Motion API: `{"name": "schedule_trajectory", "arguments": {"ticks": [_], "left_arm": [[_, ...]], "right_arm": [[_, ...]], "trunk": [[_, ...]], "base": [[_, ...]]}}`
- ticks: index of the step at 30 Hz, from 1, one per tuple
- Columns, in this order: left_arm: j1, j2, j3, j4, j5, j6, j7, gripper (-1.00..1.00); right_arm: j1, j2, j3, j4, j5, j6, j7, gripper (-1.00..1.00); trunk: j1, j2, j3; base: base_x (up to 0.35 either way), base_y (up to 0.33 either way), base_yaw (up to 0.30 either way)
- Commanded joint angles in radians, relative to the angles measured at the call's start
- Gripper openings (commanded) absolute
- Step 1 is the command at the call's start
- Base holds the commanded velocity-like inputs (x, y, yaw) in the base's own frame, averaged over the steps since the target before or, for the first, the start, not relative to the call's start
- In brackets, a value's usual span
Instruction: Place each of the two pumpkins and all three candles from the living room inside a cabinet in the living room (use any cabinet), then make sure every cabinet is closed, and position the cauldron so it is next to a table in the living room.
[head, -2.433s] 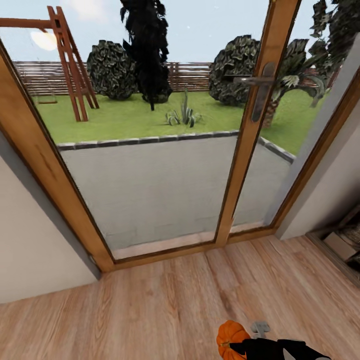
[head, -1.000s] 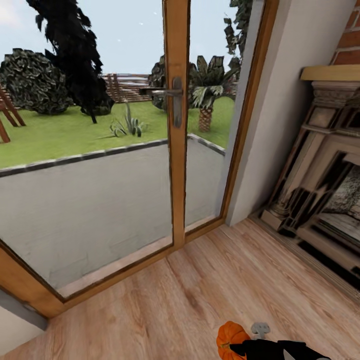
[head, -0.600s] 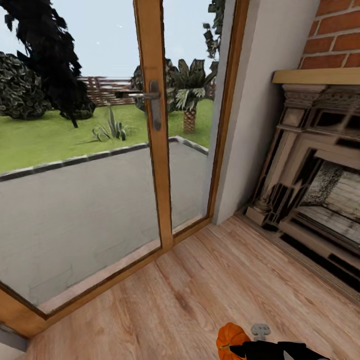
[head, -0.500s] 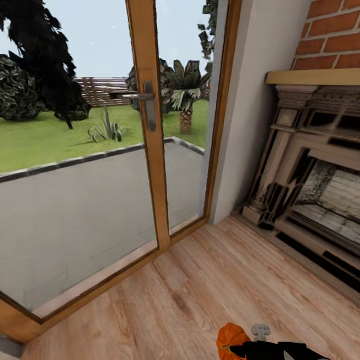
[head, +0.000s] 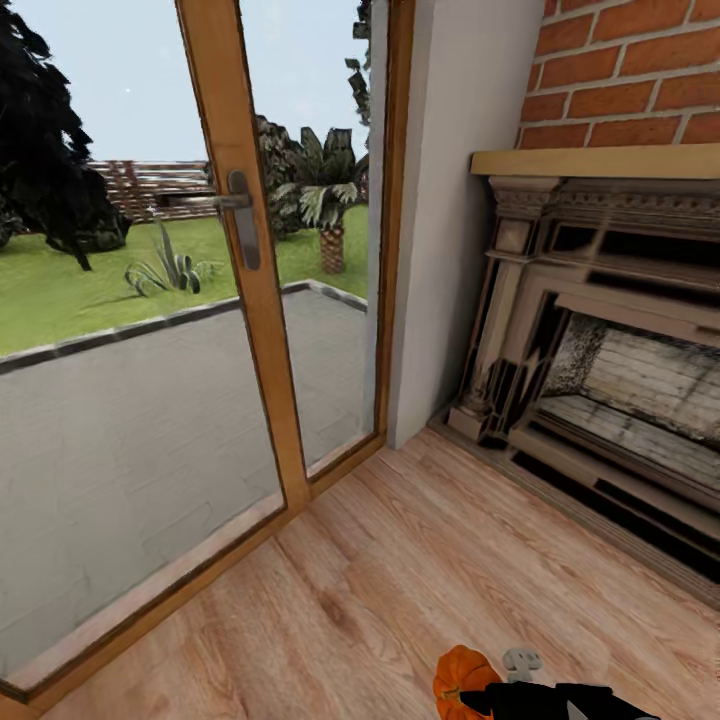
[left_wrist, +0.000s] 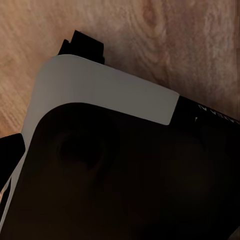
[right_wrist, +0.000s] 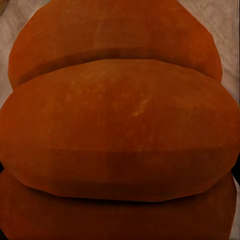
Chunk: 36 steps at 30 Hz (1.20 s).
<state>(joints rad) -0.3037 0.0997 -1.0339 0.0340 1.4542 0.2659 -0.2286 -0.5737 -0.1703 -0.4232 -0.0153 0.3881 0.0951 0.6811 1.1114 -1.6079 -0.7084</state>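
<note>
We are carrying one pumpkin (head: 462, 680) at the lower edge of the head view, above the wooden floor (head: 400, 590). The right pincer (head: 478, 697) is clamped on the pumpkin from the right, its black body reaching in from the bottom edge. In the right wrist view, the pumpkin's ribbed orange skin (right_wrist: 120, 125) is sitting directly against the lens.

In the left wrist view, we are seeing a black and grey robot part (left_wrist: 115, 165) above the floor, with partial white lettering at its edge, too cropped to read. We cannot tell the state of the left pincer.

Farther ahead, we are facing a glazed door (head: 240, 300) with a metal lever handle (head: 238, 215). To its right stands a fireplace (head: 610, 360) beneath red brick (head: 630, 80). Beyond the glass lie paving and lawn.
</note>
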Motion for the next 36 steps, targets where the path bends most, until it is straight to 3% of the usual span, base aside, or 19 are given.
{"name": "schedule_trajectory", "arguments": {"ticks": [1,8,15,36], "left_arm": [[0.0,0.0,0.0,0.0,0.0,0.0,0.0,1.0],[0.0,0.0,0.0,0.0,0.0,0.0,0.0,1.0],[0.0,0.0,0.0,0.0,0.0,-0.001,0.0,1.0],[0.0,0.0,0.0,0.0,0.0,0.0,0.0,1.0]], "right_arm": [[0.0,0.0,0.0,0.0,0.0,0.0,0.0,-1.0],[0.0,0.0,0.0,0.0,0.002,0.0,-0.01,-1.0],[0.0,0.002,0.0,0.0,0.002,0.0,-0.092,-1.0],[0.0,0.002,0.0,0.0,0.002,0.0,-0.094,-1.0]], "trunk": [[0.0,0.0,0.001],[0.0,0.0,0.008],[0.0,0.0,0.015],[0.0,0.0,0.037]], "base": [[0.0,0.0,-0.256],[0.0,0.0,-0.256],[0.0,0.0,-0.256],[0.0,0.0,-0.248]]}}
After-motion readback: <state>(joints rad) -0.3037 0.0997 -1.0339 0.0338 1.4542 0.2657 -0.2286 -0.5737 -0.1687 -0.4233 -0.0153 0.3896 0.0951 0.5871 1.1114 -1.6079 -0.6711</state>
